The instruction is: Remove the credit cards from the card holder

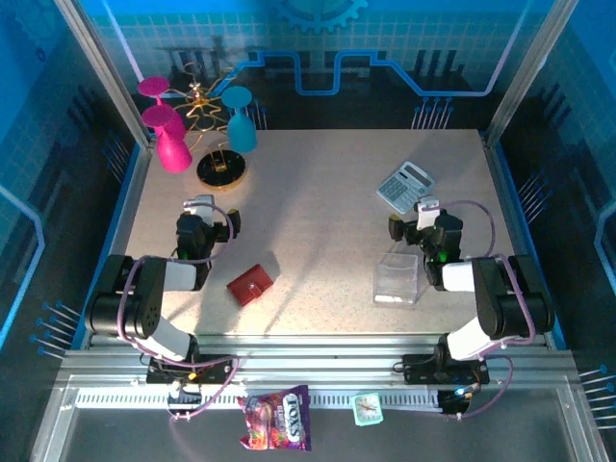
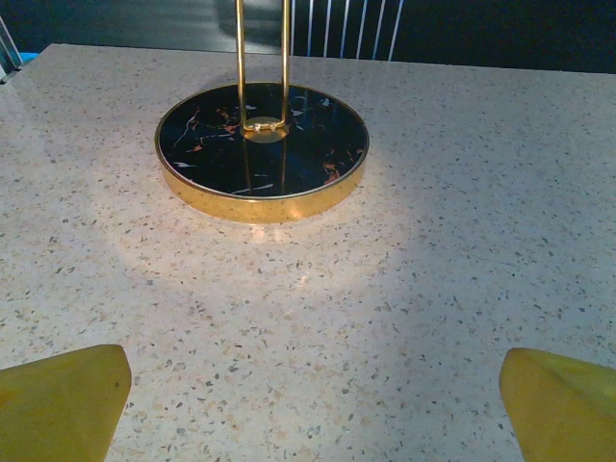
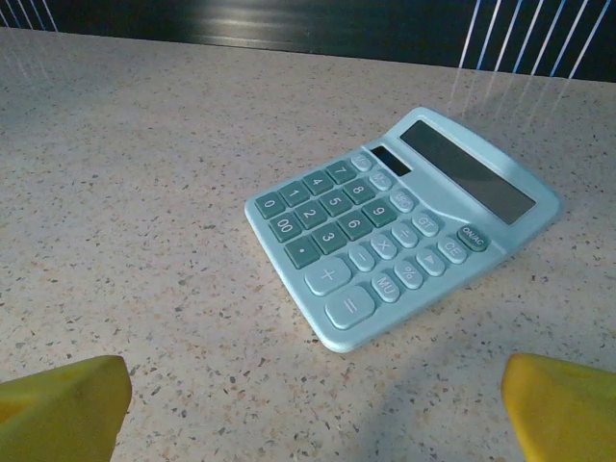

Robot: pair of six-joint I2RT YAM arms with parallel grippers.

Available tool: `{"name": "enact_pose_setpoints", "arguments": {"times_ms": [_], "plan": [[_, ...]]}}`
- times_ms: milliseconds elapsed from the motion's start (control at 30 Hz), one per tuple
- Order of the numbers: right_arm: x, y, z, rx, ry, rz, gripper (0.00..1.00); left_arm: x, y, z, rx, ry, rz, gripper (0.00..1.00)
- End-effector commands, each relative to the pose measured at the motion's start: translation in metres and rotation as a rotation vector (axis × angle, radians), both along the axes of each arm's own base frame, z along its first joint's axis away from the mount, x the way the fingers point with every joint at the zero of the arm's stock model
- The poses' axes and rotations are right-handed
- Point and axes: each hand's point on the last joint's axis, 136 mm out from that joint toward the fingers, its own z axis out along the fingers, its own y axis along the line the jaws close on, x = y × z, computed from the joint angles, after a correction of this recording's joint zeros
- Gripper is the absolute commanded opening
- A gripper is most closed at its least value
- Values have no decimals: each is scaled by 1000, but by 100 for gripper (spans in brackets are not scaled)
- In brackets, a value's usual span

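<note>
The card holder (image 1: 250,285), a small red wallet, lies folded shut on the table's near middle. The credit cards are hidden. My left gripper (image 1: 200,204) is to the holder's far left, apart from it. It is open, with bare tabletop between its yellow fingertips (image 2: 60,404). My right gripper (image 1: 427,205) is well to the holder's right, also open. Its yellow fingertips (image 3: 563,409) are spread just short of the calculator, holding nothing.
A pale blue calculator (image 3: 404,231) lies just ahead of the right gripper. A clear plastic box (image 1: 397,279) sits near the right arm. Ahead of the left gripper is a gold-rimmed black stand base (image 2: 262,144). Pink glasses (image 1: 171,144) and a teal glass (image 1: 241,123) stand at the back left.
</note>
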Motion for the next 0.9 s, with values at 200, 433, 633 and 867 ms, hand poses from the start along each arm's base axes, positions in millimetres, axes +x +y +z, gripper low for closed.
{"name": "enact_pose_setpoints", "arguments": {"times_ms": [200,433,633,867], "plan": [[4,2,4,-19,-15,1,100,-1,2,0,-6,-12,15,99],[4,2,3,-18,-11,1,100,0,2,1,-6,-14,14,99],[4,2,4,-19,-13,0,100,0,-7,-1,-6,-2,-39,99],[4,2,4,-19,-16,0,100,0,-6,0,-6,-4,-38,99]]}}
